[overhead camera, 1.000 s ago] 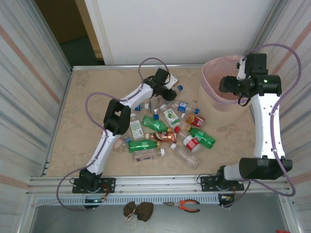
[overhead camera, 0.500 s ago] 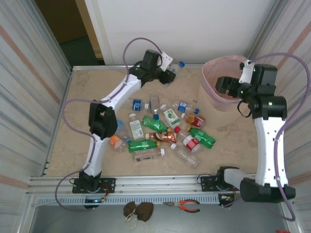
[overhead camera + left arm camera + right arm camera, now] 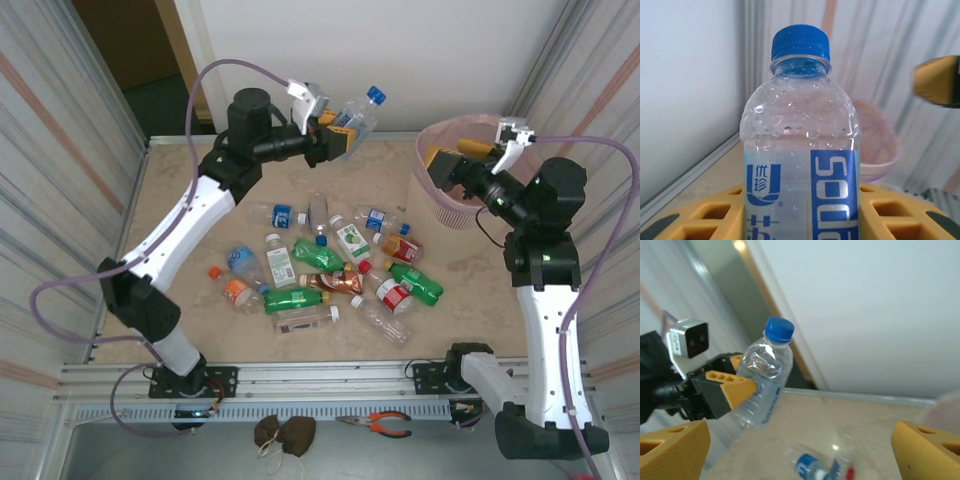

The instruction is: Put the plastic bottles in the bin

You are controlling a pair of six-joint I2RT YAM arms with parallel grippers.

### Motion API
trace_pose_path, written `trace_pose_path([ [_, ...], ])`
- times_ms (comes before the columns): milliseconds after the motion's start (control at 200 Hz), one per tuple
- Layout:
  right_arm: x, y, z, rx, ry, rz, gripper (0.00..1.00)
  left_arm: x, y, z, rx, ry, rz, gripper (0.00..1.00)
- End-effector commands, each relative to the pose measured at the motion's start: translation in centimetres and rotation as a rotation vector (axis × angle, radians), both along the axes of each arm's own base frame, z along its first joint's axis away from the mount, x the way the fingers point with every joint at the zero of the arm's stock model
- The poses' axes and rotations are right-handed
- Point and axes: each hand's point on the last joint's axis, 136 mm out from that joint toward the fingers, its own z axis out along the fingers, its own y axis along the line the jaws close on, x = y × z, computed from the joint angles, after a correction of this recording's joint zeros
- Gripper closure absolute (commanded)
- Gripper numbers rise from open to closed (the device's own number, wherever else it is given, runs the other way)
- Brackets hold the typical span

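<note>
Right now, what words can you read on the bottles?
"优珍": blue, on the label of the blue-capped bottle, left wrist view.
"SOD": big white letters on the same label; the print below is cut off.
Labels of the other bottles: too small to read.

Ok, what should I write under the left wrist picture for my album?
The left hand grips a clear bottle with a blue cap, and the pink-lined bin sits behind it.
</note>
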Motion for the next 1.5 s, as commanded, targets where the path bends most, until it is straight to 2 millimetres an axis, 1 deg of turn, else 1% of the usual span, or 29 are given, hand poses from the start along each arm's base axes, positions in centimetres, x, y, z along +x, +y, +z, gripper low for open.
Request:
trace_pose_path([
  [0, -2.8, 3.0, 4.0, 0.049, -0.172, 0.172, 0.07, -6.1, 0.1, 5.0, -0.12, -0.098, -0.173, 0.57],
  [95, -4.3, 5.0, 5.3, 0.041, -0.259, 0.263, 0.06, -9.4, 0.3, 6.5, -0.143, -0.139, -0.248, 0.57],
  [205, -6.2, 7.1, 6.8, 0.047, -0.339, 0.366, 0.05, -12.6, 0.4, 7.8, -0.16, -0.176, -0.314, 0.56],
  [301, -7.6, 8.4, 8.1, 0.061, -0.377, 0.428, 0.05, -14.7, 0.6, 8.8, -0.178, -0.194, -0.348, 0.56],
  [391, -9.0, 9.7, 9.0, 0.063, -0.417, 0.493, 0.07, -16.0, 0.8, 9.7, -0.201, -0.206, -0.373, 0.56],
  [536, -11.8, 11.4, 10.1, 0.046, -0.506, 0.593, 0.13, -17.0, 1.3, 10.5, -0.23, -0.203, -0.386, 0.56],
  [616, -12.6, 12.2, 10.4, 0.025, -0.536, 0.617, 0.17, -17.4, 1.4, 10.9, -0.241, -0.205, -0.402, 0.56],
  [696, -13.4, 12.4, 11.0, 0.018, -0.563, 0.621, 0.21, -17.9, 1.3, 10.9, -0.239, -0.205, -0.421, 0.56],
  [706, -12.7, 12.9, 10.5, 0.013, -0.546, 0.625, 0.21, -17.9, 1.3, 10.9, -0.239, -0.203, -0.422, 0.56],
  [721, -12.5, 13.1, 10.4, 0.011, -0.542, 0.628, 0.22, -18.0, 1.3, 11.0, -0.24, -0.205, -0.424, 0.56],
  [777, -12.6, 13.4, 10.5, 0.008, -0.547, 0.637, 0.26, -18.3, 1.3, 11.0, -0.243, -0.207, -0.436, 0.56],
  [897, -12.6, 13.8, 10.8, 0.012, -0.555, 0.644, 0.3, -19.3, 1.4, 11.2, -0.243, -0.222, -0.482, 0.56],
  [1057, -13.0, 13.9, 11.1, 0.018, -0.562, 0.653, 0.39, -20.1, 1.5, 11.1, -0.239, -0.232, -0.504, 0.56],
  [1157, -13.4, 13.9, 11.3, 0.022, -0.568, 0.66, 0.45, -20.1, 1.6, 11.0, -0.235, -0.238, -0.494, 0.55],
  [1453, -13.8, 13.6, 11.7, 0.034, -0.579, 0.642, 0.52, -19.9, 1.9, 10.7, -0.232, -0.247, -0.459, 0.47],
  [1493, -13.9, 13.5, 11.8, 0.036, -0.582, 0.64, 0.53, -19.9, 2.0, 10.6, -0.23, -0.247, -0.45, 0.45],
])
